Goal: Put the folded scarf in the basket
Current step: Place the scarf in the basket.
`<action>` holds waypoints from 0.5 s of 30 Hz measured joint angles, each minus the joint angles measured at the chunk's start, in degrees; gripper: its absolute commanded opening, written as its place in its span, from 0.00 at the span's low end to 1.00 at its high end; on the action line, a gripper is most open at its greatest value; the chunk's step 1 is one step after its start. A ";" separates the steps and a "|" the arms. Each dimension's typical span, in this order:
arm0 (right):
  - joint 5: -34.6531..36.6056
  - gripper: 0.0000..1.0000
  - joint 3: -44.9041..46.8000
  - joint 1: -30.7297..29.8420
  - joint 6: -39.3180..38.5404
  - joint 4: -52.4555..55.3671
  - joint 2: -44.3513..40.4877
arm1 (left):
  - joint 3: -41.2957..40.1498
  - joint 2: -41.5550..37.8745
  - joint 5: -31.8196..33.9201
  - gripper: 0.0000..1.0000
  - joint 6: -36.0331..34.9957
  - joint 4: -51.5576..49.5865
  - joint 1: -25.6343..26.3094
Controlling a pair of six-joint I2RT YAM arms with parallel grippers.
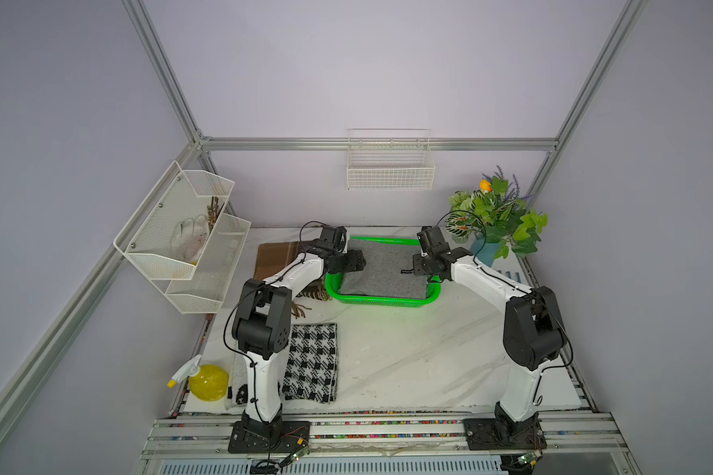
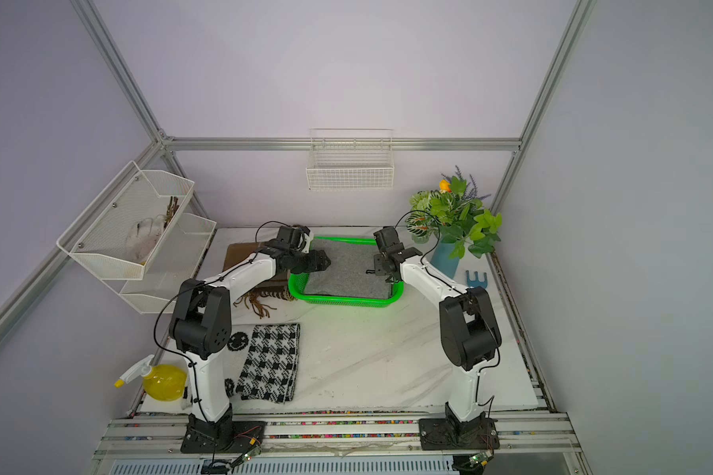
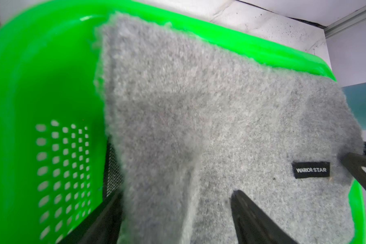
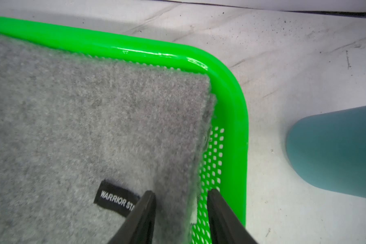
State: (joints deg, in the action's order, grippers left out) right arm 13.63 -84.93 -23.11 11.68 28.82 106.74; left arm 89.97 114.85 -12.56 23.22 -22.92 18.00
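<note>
While the folded grey fleece scarf lies flat in the bright green perforated plastic basket, your left gripper and right gripper stand with jaws apart. Treat the cloth as soft and limp, and pinch its edges.

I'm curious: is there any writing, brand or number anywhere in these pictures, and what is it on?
"WARRIOR STA": white letters on the black tag on the grey scarf, right wrist view; the end is hidden behind the right claw.
"WARRIOR STAR": the same tag in the left wrist view; both words can be read.
Both top views: tag too small to read; nothing else legible.
</note>
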 measured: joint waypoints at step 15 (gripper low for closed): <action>-6.03 0.49 10.03 -14.95 2.67 0.35 -20.17 | -7.08 -14.97 5.31 0.83 -1.73 -3.34 -1.51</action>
State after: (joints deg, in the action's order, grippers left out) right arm 7.60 -74.89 -38.06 14.35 29.17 86.56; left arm 82.89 99.88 -7.25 21.50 -26.26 16.49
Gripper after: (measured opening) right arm 0.491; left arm 0.831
